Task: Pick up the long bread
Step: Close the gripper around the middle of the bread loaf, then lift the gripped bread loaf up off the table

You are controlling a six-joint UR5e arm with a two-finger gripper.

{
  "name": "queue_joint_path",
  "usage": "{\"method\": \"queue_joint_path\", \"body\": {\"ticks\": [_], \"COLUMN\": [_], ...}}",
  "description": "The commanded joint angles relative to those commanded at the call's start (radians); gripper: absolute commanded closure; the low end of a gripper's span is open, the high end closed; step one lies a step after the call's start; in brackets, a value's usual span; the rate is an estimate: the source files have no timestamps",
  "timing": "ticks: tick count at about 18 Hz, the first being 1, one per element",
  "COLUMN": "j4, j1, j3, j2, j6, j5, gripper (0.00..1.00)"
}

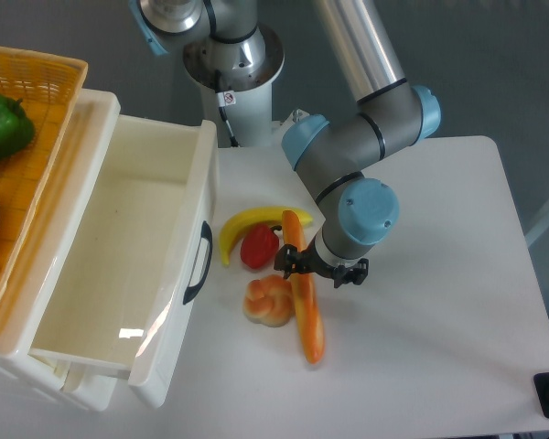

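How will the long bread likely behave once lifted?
The long bread looks rigid and glossy, so probably stiff but somewhat slippery. The end effector sits above its midpoint, nearer the far end, so the longer near end may dip. Its rounded form could roll if nudged.

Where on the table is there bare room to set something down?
Bare: the table's right half, beyond the claw, and the front edge below the bread. Crowded: banana, red pepper and bun beside the drawer.
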Motion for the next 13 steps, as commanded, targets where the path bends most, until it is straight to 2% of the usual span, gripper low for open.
{"method": "queue_joint_path", "body": {"ticks": [2,7,10,13], "j4": [0.005,0.011,0.011,0.011], "j1": [-0.002,-0.003,-0.006,-0.006], "j3": [0.0,0.002,0.002,0.002], "j2": [-0.006,-0.006,-0.006,0.003], "j6": [-0.015,-0.02,-0.019,-0.017], "j5": [0.002,0.002,0.003,0.005], "gripper": [0.0,0.21,0.39,0.63]}}
